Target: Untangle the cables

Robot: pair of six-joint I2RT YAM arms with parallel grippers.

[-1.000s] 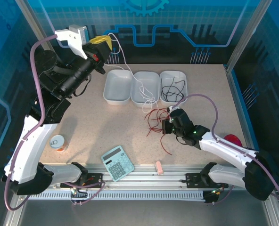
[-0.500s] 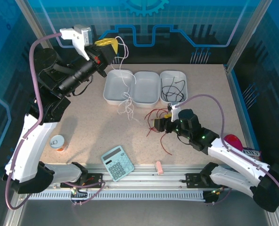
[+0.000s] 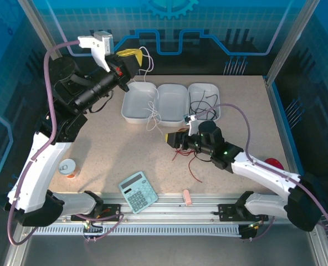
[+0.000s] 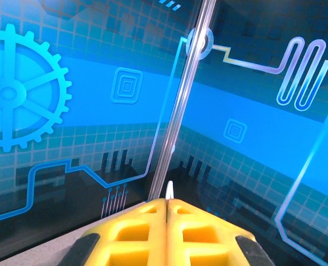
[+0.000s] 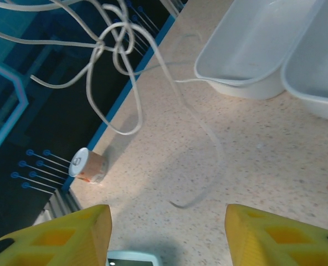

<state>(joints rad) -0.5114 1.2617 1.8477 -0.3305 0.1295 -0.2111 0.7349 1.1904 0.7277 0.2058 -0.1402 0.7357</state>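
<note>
My left gripper [image 3: 132, 55] is raised at the back left, its yellow fingers [image 4: 136, 227] shut on the white cable [image 3: 151, 108]. The cable's tip [image 4: 169, 191] pokes out between them. This white cable hangs in knotted loops [image 5: 115, 49] down over the left tray [image 3: 132, 108]. The red cable [image 3: 187, 154] lies loose on the table beside my right gripper [image 3: 172, 138]. The right gripper [image 5: 167, 215] is low over the table, open, with nothing between its fingers. The black cable [image 3: 201, 106] lies in the right tray [image 3: 215, 93].
Three white trays stand in a row at the back, the middle tray [image 3: 178, 94] between the other two. A teal calculator [image 3: 138, 191] and a pink eraser [image 3: 186, 197] lie near the front edge. A small can [image 3: 68, 167] stands at the left, a red object [image 3: 273, 164] at the right.
My left gripper has swung right with the white cable, dragging its hanging end from the middle tray to the left tray. My right gripper has moved left.
</note>
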